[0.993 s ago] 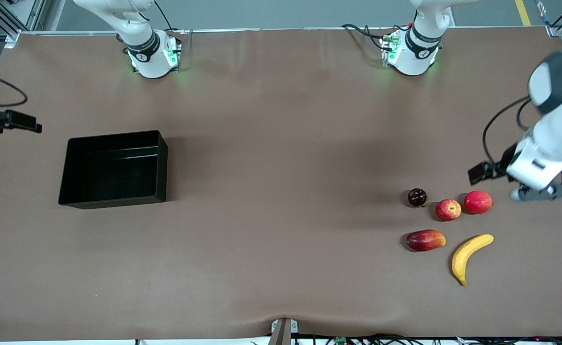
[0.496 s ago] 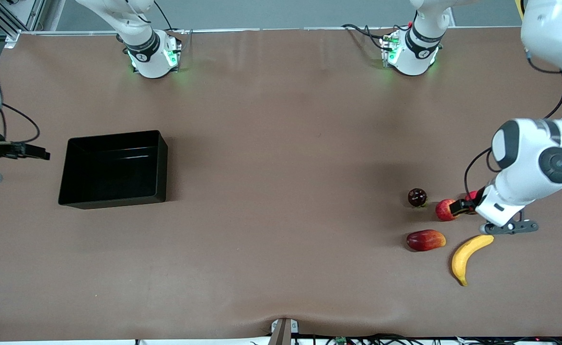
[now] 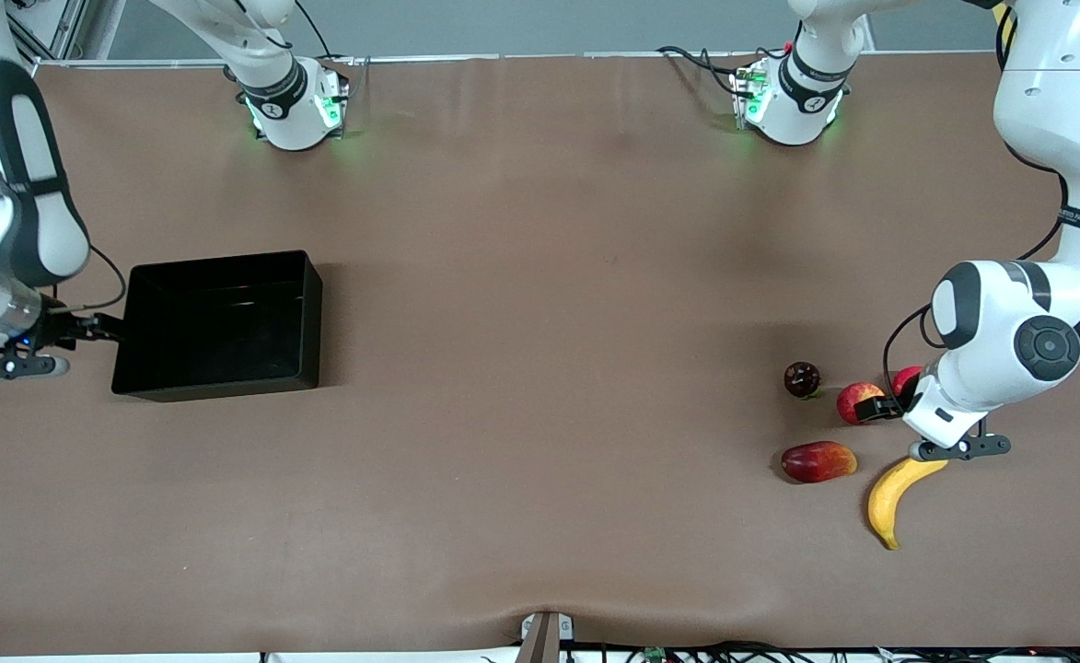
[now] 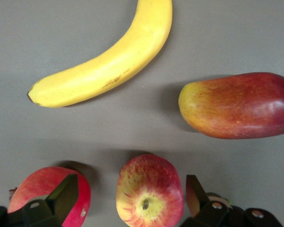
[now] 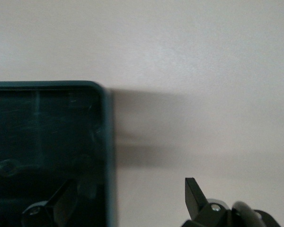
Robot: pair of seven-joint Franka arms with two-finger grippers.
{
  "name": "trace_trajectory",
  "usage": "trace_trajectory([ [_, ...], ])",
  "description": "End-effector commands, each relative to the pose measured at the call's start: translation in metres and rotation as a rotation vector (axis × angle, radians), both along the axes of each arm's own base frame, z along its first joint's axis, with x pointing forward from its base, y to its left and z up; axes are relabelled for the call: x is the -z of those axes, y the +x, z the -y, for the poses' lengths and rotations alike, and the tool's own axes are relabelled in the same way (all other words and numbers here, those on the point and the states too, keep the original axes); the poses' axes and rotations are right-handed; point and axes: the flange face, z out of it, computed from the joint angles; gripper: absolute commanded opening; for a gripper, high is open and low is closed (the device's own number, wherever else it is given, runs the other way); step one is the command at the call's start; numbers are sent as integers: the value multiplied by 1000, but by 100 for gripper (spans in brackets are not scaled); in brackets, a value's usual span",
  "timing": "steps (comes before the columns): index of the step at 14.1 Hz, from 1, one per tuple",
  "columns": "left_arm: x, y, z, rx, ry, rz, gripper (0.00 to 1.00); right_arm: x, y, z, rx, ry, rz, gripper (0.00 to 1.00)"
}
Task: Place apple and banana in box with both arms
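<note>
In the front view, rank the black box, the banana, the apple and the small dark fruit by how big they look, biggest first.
1. The box, by far the largest.
2. The banana.
3. The apple, though the left gripper covers its edge.
4. The dark fruit, only slightly smaller than the apple.

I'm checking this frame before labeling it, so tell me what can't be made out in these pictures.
- Pinkish fruit: front view, mostly hidden by the left arm; left wrist view, cut by the edge and a finger.
- Banana: front view, its upper end is under the left end effector.
- Apple: left wrist view, lower part cut off.
- Box: right wrist view, only one corner shows; the inside is too dark.
- Right end effector: front view, fingers too small.
</note>
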Motion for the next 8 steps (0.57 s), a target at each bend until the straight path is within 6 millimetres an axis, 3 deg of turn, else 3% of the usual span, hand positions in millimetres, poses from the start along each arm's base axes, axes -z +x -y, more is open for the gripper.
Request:
trace_trajectory([
  [1, 10, 0, 6, 25, 0, -21, 100, 24, -8, -4, -9, -1, 23, 91],
  [3, 23, -3, 5, 30, -3, -43, 100, 28, -10, -7, 42, 31, 8, 70],
  [4, 27, -4, 2, 27, -5, -50, 100, 29, -13, -9, 67, 58, -22, 47],
  [5, 32, -5, 2, 28, -7, -59, 100, 31, -17, -11, 80, 81, -55, 32],
  [7, 38, -8, 5, 31, -8, -69, 100, 27, -22, -17, 111, 128, -108, 26],
  [8, 38, -8, 8, 36, -8, -71, 75, 23, -25, -17, 117, 140, -123, 7],
])
